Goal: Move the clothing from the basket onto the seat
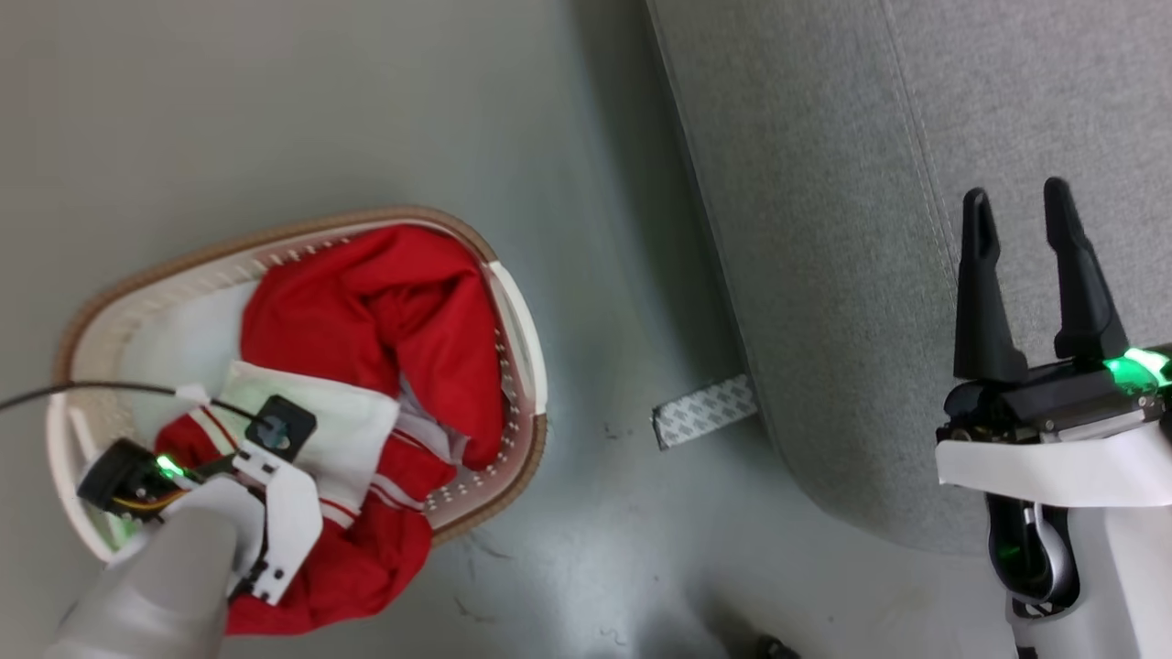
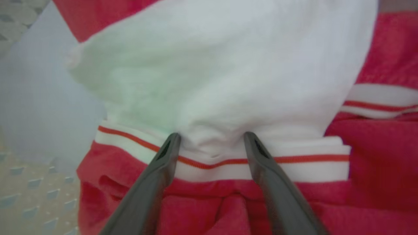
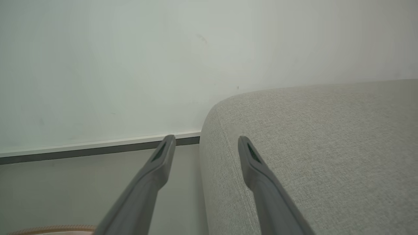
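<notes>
My left gripper (image 2: 210, 141) was down inside the basket (image 1: 526, 339), which stood on the floor (image 1: 275, 110). Its jaws were apart, not clenched. Both tips were pressed into a white panel of the clothes (image 1: 394, 311), just above a white band with a thin red stripe. A small fold of this white cloth was bunched up between the two tips, and red cloth lay below the band and at the right of it.

The clothes were all in the basket, as a heap of red with white parts, and they filled its right half. One red part hung out over the near rim. Whether it reached the floor, I could not tell. Beside the heap, in the left part of the basket, a pale flat pad (image 1: 183, 339) was lying. A thin black cable (image 1: 82, 389) ran over the left rim toward my left wrist.

My right gripper (image 1: 1016, 197) was held above the near edge of the grey sofa (image 1: 824, 229). Its jaws were released, with nothing between them. The sofa stood to the right of the basket, well apart from it, with bare floor between them. A short patterned strip of tape (image 1: 703, 412) lay on the floor at the foot of the sofa. In my right wrist view a pale wall (image 3: 130, 65) rose behind the rounded corner of the sofa.
</notes>
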